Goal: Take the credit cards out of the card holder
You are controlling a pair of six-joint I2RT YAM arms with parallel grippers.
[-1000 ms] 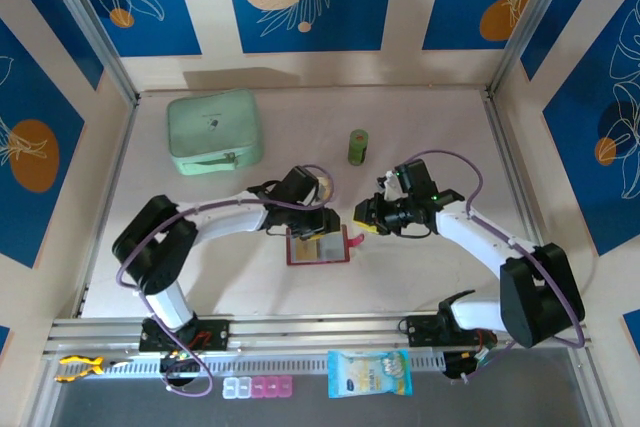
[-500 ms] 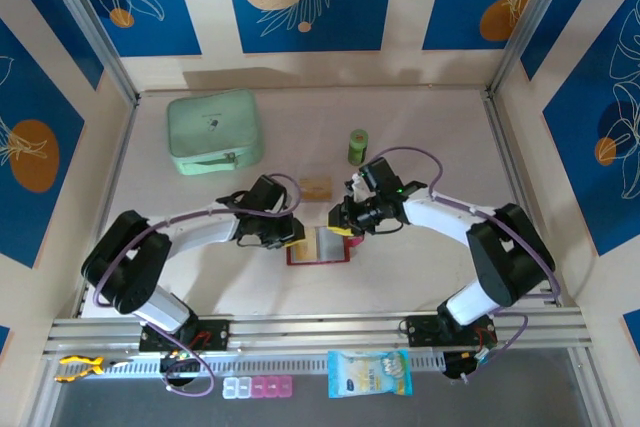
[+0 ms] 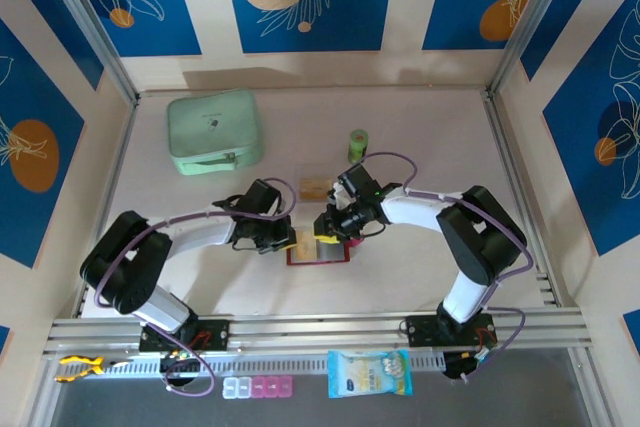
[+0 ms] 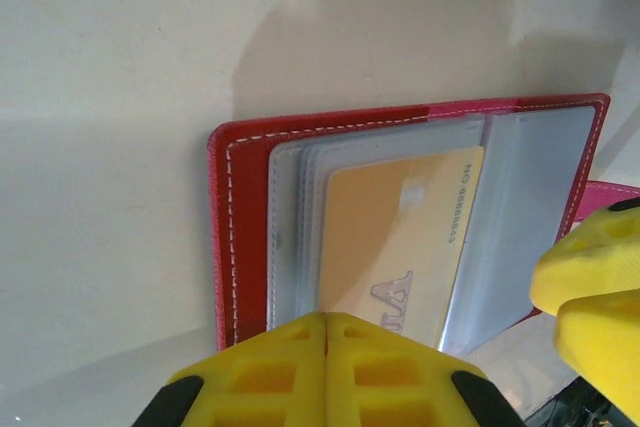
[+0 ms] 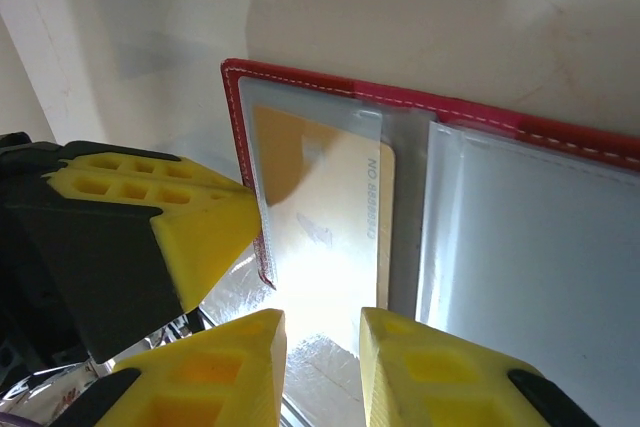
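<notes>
The card holder (image 3: 325, 254) lies open on the counter (image 3: 420, 282) between the two arms, a little nearer than the middle, with its dark red cover down and its clear sleeves facing up. A yellow-orange card (image 4: 400, 237) sits inside one of the sleeves on the holder's left half, with part of its printed lettering readable through the plastic. The left claw (image 4: 326, 342) has its yellow fingers pressed flat together with no gap. Its tips sit at the holder's left edge, and it is not clear whether anything is caught between them. The right claw (image 5: 322, 325) reaches in from the other side. Its fingers stand a little apart, with the near edge of the sleeve and card lying in the narrow gap, and I cannot tell whether they touch it. The two claws are close together over the holder. A loose tan card (image 3: 315, 186) lies flat on the counter just beyond the holder. A mint-green case (image 3: 214, 131) rests well off at the far left, and a small green cylinder (image 3: 357, 145) stands upright behind the right claw.
</notes>
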